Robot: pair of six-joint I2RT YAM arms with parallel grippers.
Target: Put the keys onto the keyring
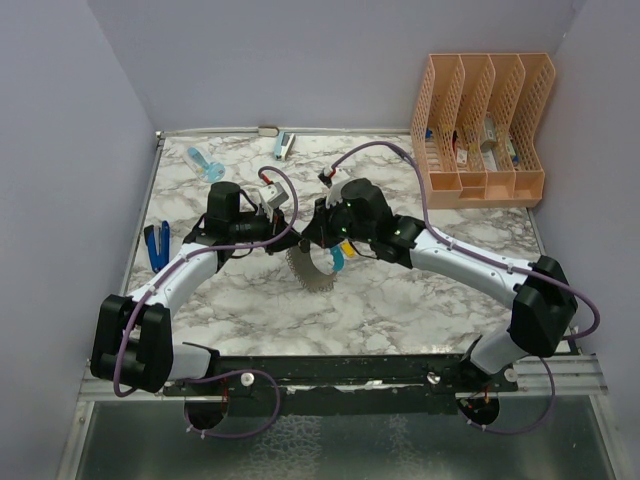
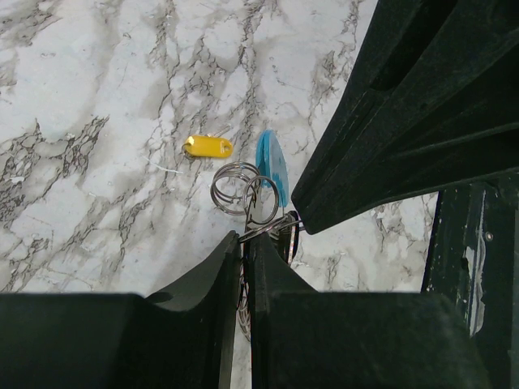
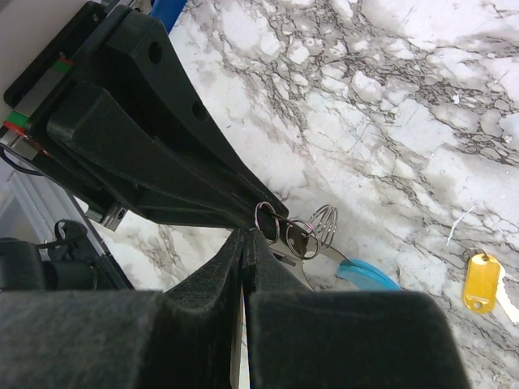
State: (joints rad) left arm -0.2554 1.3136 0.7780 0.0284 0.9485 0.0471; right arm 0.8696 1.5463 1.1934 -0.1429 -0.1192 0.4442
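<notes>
Your left gripper (image 2: 243, 240) has its fingers nearly together, pinching a thin metal ring of the keyring (image 2: 236, 188). Metal shows in the slit between the fingers. Your right gripper (image 3: 243, 235) is fully closed and meets the left one tip to tip over the middle of the marble table (image 1: 400, 310). A small ring (image 3: 266, 220) sits right at its fingertips, but you can't tell whether it's actually pinched.

The keyring is a bunch of wire loops hanging between the two grippers, with a light-blue tag (image 2: 272, 162) against the loops. From the top camera it reads as a gray toothed loop (image 1: 310, 268) just below the two tips.

The yellow key (image 3: 480, 281) lies flat on the table, loose and not on the ring. It is near the loops on the blue tag's side, with a bit of silver blade poking out beside it. The black key can't be made out.

A peach file rack (image 1: 480, 110) is at the far right corner, and a blue-handled tool (image 1: 156, 245) sits by the left edge.
</notes>
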